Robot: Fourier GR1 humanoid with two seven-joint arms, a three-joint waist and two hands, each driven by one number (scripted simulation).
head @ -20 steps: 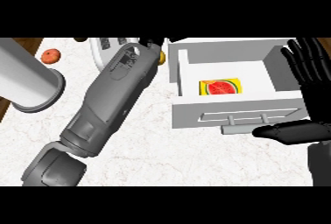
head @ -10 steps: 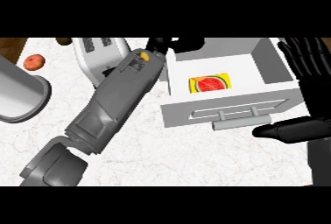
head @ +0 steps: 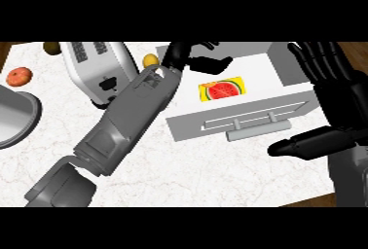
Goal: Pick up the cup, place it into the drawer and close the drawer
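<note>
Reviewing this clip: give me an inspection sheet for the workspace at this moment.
Surface: white marbled counter.
Job's things: drawer open, a watermelon print inside; cup not clearly visible.
Clutter: toaster, orange fruit, yellow item, grey pot at left edge.
Hands: left hand over the drawer's back corner, fingers curled; contents hidden. Right hand open beside the drawer's right wall.
Cables: nothing seen.
Surroundings: wooden floor past the counter.
</note>
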